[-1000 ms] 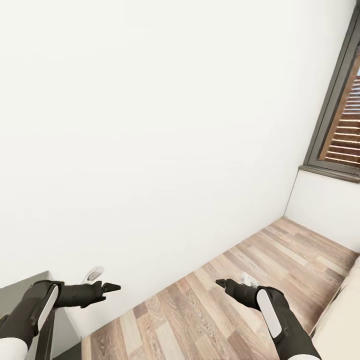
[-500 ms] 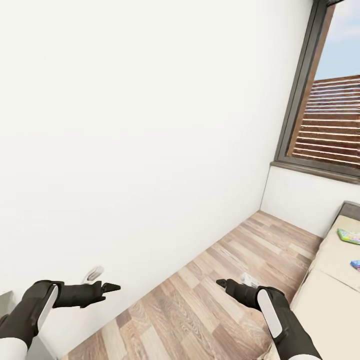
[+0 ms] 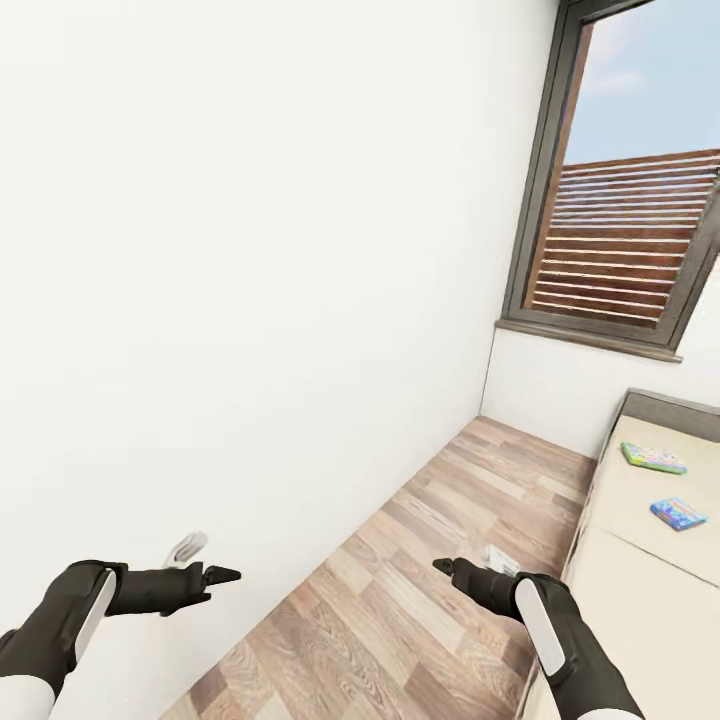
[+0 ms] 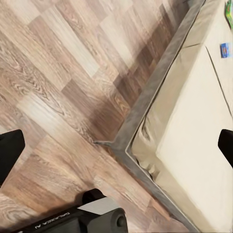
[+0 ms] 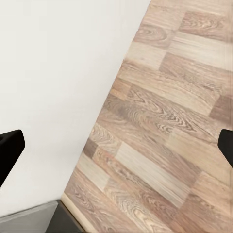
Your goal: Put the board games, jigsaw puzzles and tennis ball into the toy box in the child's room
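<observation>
We face a white wall and window, our left gripper and right gripper empty, fingers spread apart. Two board games lie on the bed at right.

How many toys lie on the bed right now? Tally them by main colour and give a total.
Green game box: 1
Blue game box: 1
Total on the bed: 2
</observation>
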{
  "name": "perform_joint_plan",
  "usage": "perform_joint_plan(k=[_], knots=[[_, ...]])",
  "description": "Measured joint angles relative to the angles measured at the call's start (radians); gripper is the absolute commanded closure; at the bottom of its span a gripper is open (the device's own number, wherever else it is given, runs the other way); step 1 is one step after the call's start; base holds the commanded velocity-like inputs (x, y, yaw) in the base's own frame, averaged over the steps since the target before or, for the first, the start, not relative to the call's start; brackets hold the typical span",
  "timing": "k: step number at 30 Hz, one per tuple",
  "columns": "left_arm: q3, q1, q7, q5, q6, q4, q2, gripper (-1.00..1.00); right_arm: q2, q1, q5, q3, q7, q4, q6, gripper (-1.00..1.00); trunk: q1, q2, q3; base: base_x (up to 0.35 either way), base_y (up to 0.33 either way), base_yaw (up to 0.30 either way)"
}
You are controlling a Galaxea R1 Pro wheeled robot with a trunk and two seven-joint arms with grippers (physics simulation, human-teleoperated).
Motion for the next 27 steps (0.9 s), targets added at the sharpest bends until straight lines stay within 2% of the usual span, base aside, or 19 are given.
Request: perform_joint_plan(k=[7,19,27], knots=[[0.0,0.0,0.0,0.0,0.0,0.0,0.0,-1.0,-0.003,0.0,0.0,-0.001,0.0,0.014,0.0,-1.0,0.0,0.0,0.0,0.102,-0.053,-0.28],[0.0,0.0,0.0,0.0,0.0,0.0,0.0,-1.0,-0.005,0.0,0.0,-0.003,0.0,0.021,0.0,-1.0,0.0,0.0,0.0,0.014,-0.002,-0.281],[0.001,0.0,-0.001,0.0,0.0,0.0,0.0,-1.0,-0.006,0.0,0.0,-0.003,0.0,0.023,0.0,-1.0,0.0,0.0,0.0,0.001,0.17,-0.281]])
